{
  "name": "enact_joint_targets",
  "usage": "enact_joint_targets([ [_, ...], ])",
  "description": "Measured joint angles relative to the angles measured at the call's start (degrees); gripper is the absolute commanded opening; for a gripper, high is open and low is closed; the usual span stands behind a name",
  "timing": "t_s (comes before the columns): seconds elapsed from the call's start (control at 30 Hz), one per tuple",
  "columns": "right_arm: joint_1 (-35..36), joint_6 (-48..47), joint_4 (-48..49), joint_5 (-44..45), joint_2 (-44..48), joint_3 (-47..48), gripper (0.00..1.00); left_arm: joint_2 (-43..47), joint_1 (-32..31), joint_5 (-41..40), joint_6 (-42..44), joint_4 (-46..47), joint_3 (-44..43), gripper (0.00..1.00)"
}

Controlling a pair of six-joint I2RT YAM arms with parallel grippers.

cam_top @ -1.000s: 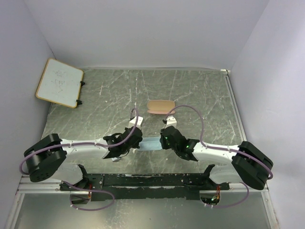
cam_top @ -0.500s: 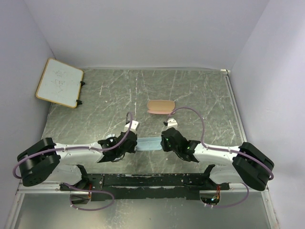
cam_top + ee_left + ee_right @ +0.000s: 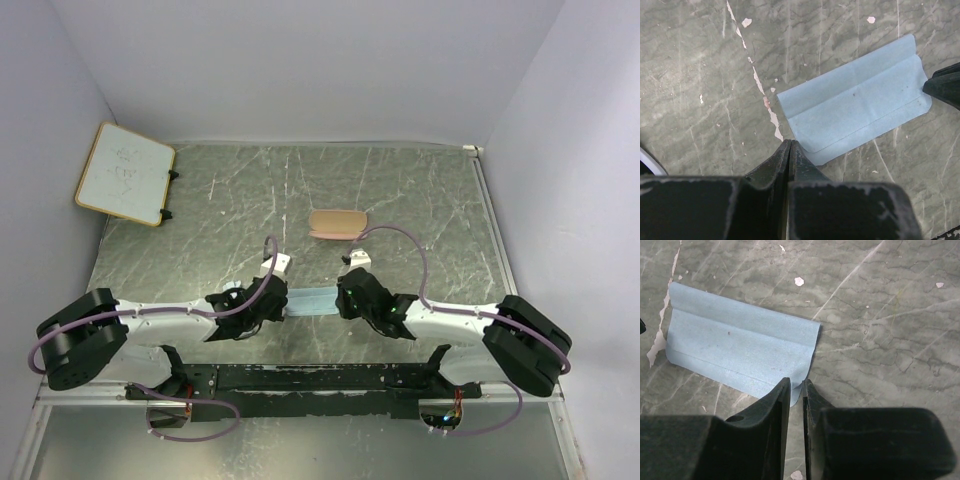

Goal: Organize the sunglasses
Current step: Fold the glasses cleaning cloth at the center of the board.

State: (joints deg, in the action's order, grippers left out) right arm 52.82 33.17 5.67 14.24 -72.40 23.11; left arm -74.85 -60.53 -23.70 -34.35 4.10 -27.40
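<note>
The sunglasses are mostly hidden; only a thin white curve [image 3: 646, 162] at the lower left edge of the left wrist view looks like part of their frame. A folded light blue cloth [image 3: 311, 302] [image 3: 855, 102] [image 3: 740, 347] lies flat between both grippers. My left gripper [image 3: 277, 300] [image 3: 790, 143] is shut on nothing, its tips just off the cloth's near left edge. My right gripper [image 3: 343, 298] [image 3: 797, 386] has its jaws a narrow slit apart, with the cloth's slightly lifted near corner lying between the tips.
A tan-pink oblong case [image 3: 338, 223] lies behind the cloth at the table's middle. A small whiteboard [image 3: 125, 172] leans at the back left. White walls close in the table on three sides.
The left arm has drawn back toward the left, off the cloth's end, with its jaws closed. The right jaws have parted slightly at the cloth's corner.
</note>
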Motion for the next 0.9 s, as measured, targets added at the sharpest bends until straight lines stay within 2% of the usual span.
enact_joint_targets([
  [0.67,-0.6,0.3,0.9,-0.9,-1.6,0.0,0.1,-1.2,0.0,0.0,0.0,0.4,0.0,0.11],
  [0.9,-0.6,0.3,0.9,-0.8,-1.6,0.0,0.15,-1.3,0.0,0.0,0.0,0.5,0.0,0.1],
])
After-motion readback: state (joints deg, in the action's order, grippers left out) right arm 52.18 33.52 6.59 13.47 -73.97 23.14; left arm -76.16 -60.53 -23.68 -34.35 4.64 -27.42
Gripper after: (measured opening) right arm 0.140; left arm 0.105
